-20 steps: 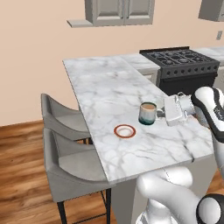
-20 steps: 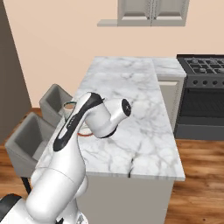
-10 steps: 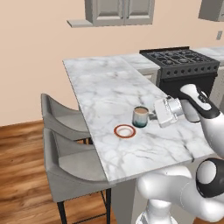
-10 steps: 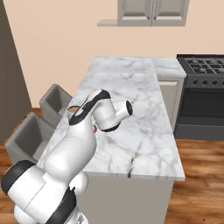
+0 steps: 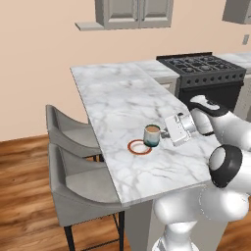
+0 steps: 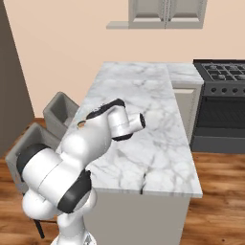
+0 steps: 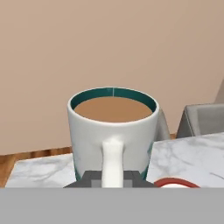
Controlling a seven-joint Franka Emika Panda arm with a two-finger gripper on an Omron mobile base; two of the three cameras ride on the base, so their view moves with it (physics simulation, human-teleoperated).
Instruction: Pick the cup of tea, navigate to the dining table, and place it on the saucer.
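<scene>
Item: cup of tea, upright, handle clamped in my gripper, beside the saucer, partly overlapping its rim, toward the dining table's stool-side edge.

The gripper holds the cup by its handle from three o'clock. The cup sits upright beside the saucer, partly overlapping its edge, on the table.

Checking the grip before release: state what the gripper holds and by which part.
The gripper holds the cup of tea, shut on its handle.
</scene>
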